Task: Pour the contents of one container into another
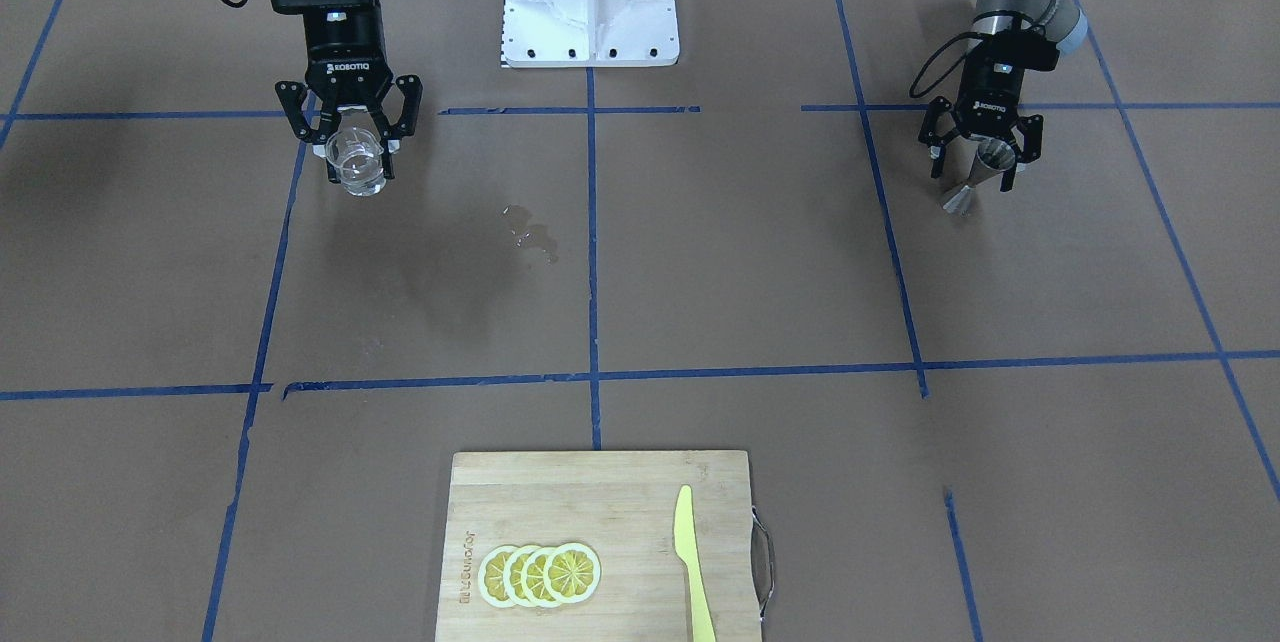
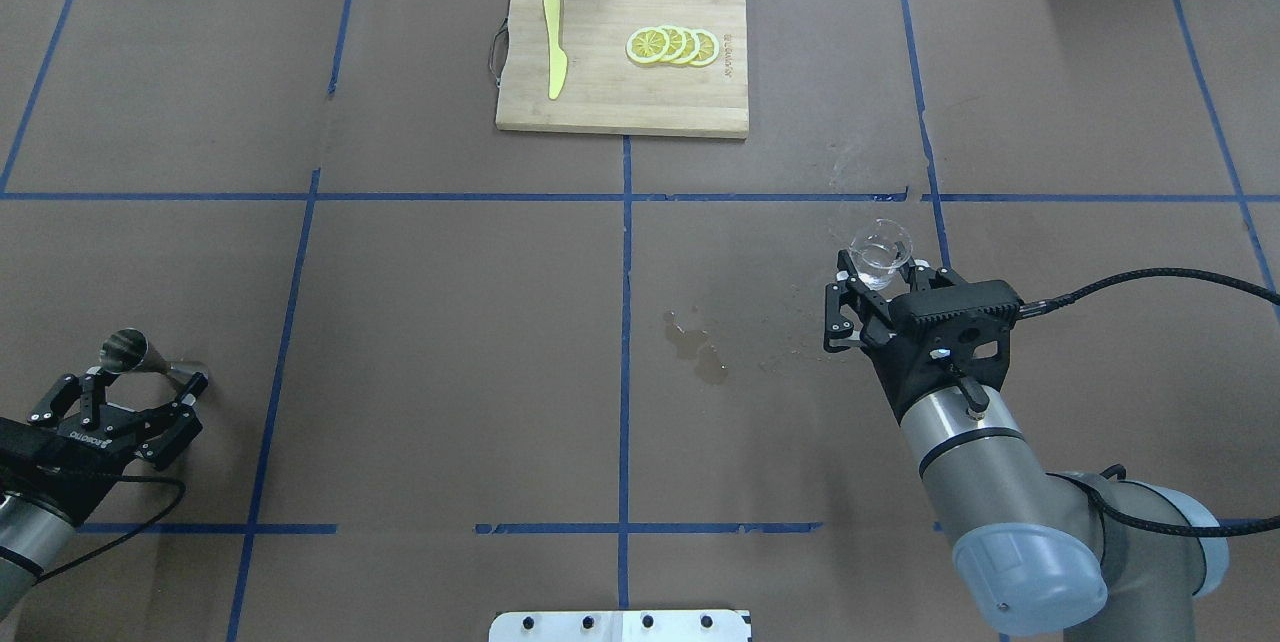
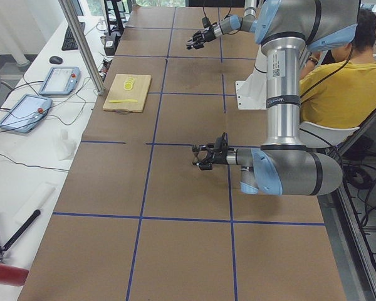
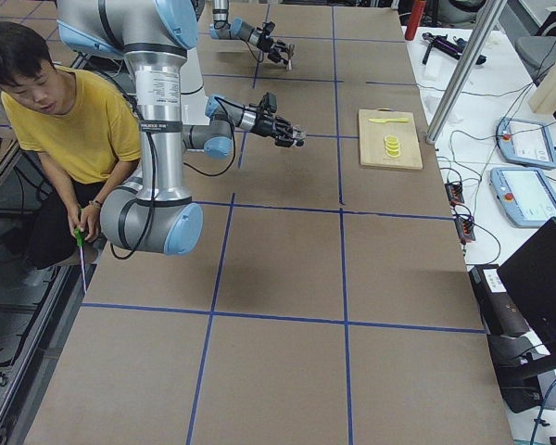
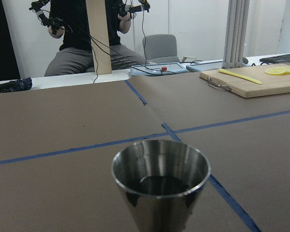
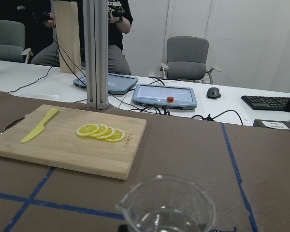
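My right gripper point(image 2: 882, 272) is shut on the small clear glass cup point(image 2: 880, 254), holding it upright right of the table's middle. The front-facing view shows this cup point(image 1: 355, 162) between the fingers, and the right wrist view shows its rim and pouring lip point(image 6: 166, 205) with a little clear liquid inside. The silver jigger point(image 2: 127, 352) stands upright on the table at the left. My left gripper point(image 2: 147, 380) is open, its fingers spread either side of the jigger without touching it. In the left wrist view the jigger's upper cone point(image 5: 159, 179) fills the lower middle.
A small puddle point(image 2: 695, 347) lies near the table's middle. At the far edge is a bamboo cutting board point(image 2: 620, 112) with lemon slices point(image 2: 672, 46) and a yellow knife point(image 2: 553, 57). The white robot base point(image 1: 590, 2) stands between the arms. A person in yellow point(image 4: 65, 102) sits behind.
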Tool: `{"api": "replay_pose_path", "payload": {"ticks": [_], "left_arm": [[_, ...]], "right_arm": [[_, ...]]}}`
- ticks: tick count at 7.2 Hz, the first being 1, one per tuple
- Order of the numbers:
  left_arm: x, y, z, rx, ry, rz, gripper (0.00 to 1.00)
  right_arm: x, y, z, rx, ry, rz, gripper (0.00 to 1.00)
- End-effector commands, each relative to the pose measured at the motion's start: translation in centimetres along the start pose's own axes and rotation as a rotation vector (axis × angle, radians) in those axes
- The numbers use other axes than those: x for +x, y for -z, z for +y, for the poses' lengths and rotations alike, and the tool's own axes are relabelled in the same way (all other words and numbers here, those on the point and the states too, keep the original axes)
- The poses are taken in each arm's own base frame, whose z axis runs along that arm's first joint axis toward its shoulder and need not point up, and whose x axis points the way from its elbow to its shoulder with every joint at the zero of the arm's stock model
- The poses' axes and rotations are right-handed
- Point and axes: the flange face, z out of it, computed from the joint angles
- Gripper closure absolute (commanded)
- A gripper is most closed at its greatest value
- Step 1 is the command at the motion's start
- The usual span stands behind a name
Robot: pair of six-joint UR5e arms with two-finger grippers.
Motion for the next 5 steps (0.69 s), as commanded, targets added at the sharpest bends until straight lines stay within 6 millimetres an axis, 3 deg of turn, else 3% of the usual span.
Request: {"api": "replay_pose_path", "payload": {"ticks": [1,5], "left_arm": [[0.21,0.11,-0.41,0.010,0.013,0.001,0.00],[0.10,0.91,-0.77,0.028,0.017,-0.005,0.00]], "right_arm": [[-0.02,0.06,-0.09,0.000,-0.002,-0.002,1.00],[-0.08,0.06,-0.13,0.000,-0.002,-0.002,1.00]]}}
